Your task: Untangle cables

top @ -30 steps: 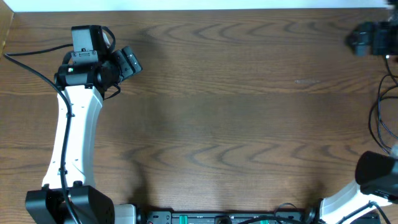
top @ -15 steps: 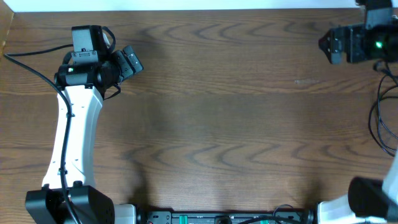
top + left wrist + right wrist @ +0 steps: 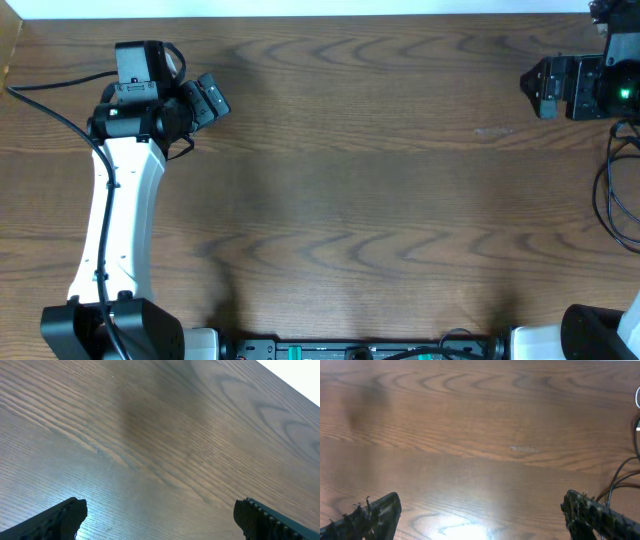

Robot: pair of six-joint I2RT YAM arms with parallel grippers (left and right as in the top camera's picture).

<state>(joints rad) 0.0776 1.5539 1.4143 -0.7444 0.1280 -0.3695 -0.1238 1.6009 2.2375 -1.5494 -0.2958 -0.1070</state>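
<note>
Thin black cables (image 3: 606, 190) loop on the table at the far right edge, below my right gripper (image 3: 531, 86). In the right wrist view the black cables (image 3: 621, 473) run in from the right edge, and a bit of a white cable (image 3: 638, 397) shows above them. My right gripper (image 3: 481, 510) is open over bare wood, with the cables off to its right. My left gripper (image 3: 208, 98) hangs over the far left of the table, well away from the cables. It (image 3: 160, 516) is open with nothing between its fingers.
The wooden table (image 3: 360, 180) stretches between the two arms. Its far edge (image 3: 320, 16) runs along the top of the overhead view. The left arm's white link (image 3: 115, 215) reaches from the near left corner. A black rail (image 3: 360, 350) lines the near edge.
My right gripper has swung leftward into the overhead view and then settled slightly nearer. The right arm's lower part has slid partly out of view at the near right. The left arm has not moved.
</note>
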